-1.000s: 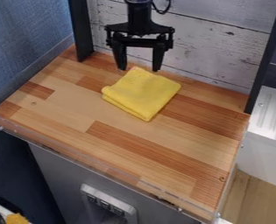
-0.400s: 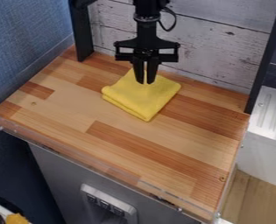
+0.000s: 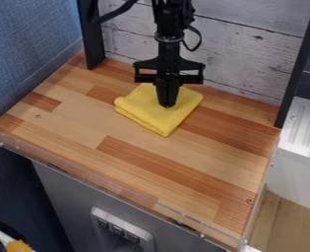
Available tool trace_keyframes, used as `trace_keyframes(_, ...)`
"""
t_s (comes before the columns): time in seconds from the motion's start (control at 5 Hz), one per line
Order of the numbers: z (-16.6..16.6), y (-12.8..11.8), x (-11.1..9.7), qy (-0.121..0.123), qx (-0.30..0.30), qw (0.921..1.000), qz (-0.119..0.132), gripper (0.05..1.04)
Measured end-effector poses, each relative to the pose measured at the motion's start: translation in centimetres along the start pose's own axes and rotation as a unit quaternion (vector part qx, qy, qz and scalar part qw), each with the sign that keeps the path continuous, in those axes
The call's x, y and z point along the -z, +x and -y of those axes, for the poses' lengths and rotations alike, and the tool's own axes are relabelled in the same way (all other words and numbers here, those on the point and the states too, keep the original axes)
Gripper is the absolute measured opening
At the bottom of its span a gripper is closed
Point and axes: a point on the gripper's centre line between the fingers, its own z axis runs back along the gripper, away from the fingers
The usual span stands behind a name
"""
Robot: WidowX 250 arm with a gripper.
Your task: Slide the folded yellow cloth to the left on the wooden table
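A folded yellow cloth [image 3: 154, 119] is being supported by a wooden surface [image 3: 150, 170] as a black gripper [image 3: 167, 104] is being held at its middle, fingers closed together; whether any fabric is being pinched cannot be told.

Soft matt yellow cloth [image 3: 154, 115], smooth striped wood tabletop [image 3: 144, 167]; rough-grained whitewashed planks [image 3: 249, 59]

The arm [image 3: 172, 24] was cut off by the top edge, and the tool [image 3: 167, 105] hid part of the yellow cloth [image 3: 154, 115], so contact at the tips could not be verified. The pale control panel [image 3: 125, 220] and a yellow item [image 3: 19, 246] were cut off at the bottom, the white ribbed unit [image 3: 307, 125] at the right; the panel's markings were too small to read.
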Motion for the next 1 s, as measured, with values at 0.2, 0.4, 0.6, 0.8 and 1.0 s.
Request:
trace_keyframes(0.2, 0.39, -0.27, 0.75, -0.001, 0.002, 1.0000, 0.001, 0.063)
trace_keyframes(0.4, 0.52, -0.56, 1.16, -0.001, 0.002, 1.0000, 0.003, 0.063)
trace_keyframes(0.6, 0.55, -0.54, 1.23, -0.003, 0.024, 0.9997, 0.005, 0.063)
trace_keyframes(0.8, 0.02, -0.36, 1.23, -0.006, 0.058, 0.9983, 0.003, 0.063)
trace_keyframes(1.0, -0.35, -0.54, 1.40, -0.004, 0.093, 0.9957, -0.001, 0.063)
